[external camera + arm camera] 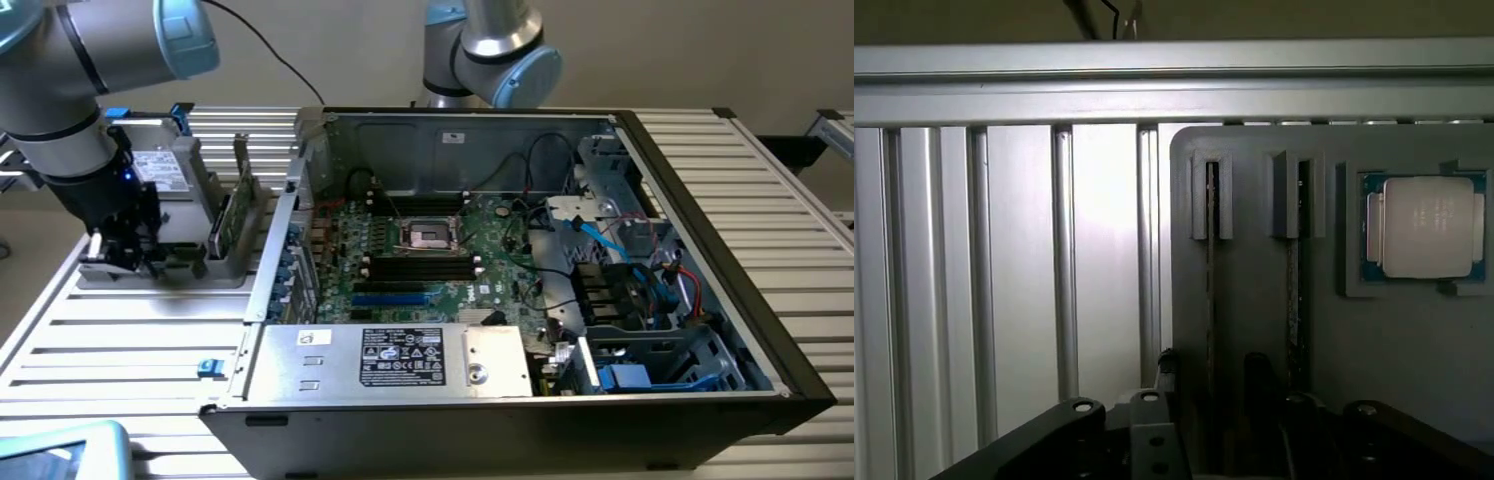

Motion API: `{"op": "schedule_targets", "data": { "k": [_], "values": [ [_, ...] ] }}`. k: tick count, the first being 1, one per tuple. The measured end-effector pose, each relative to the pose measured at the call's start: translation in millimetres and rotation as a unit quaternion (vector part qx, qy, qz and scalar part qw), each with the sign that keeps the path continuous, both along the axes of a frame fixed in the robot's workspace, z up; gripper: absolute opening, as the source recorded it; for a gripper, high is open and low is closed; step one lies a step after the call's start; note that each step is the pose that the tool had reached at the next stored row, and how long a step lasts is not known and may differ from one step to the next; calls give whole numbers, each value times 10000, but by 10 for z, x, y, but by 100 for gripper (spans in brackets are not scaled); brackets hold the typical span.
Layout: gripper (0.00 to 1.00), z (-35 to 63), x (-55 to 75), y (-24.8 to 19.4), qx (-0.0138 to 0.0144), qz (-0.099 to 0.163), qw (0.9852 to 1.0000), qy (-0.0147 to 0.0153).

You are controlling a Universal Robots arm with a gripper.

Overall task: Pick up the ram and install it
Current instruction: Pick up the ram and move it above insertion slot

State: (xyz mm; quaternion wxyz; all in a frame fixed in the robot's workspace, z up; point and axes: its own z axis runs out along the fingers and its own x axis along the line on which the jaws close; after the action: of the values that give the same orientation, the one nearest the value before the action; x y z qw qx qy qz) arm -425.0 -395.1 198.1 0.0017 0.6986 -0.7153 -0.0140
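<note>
Your hand hung low over the grey holder at the exterior view's left, and it was about half open. The ram stood on its edge in a slot of that holder, not yet lifted, with a second stick in the slot beside it. I judge they were kept upright so that the hand could take one from above. The silver processor lay flat in its own recess next to them. The holder rested on the desk of ribbed aluminium profiles, just beside the open computer case, probably to keep the way to the motherboard short. Its dark memory slots lay near the middle of the board. Behind the case another robot arm stood before a plain beige wall.
</note>
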Motion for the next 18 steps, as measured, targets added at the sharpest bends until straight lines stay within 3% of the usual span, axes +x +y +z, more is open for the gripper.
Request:
{"op": "schedule_targets", "data": {
  "k": [4,10,18],
  "values": [
    [16,0,-4,0,10,0,10000,0],
    [13,34,-10,0,46,0,10000,-8],
    [13,372,-10,0,51,0,10000,-8]
  ]
}}
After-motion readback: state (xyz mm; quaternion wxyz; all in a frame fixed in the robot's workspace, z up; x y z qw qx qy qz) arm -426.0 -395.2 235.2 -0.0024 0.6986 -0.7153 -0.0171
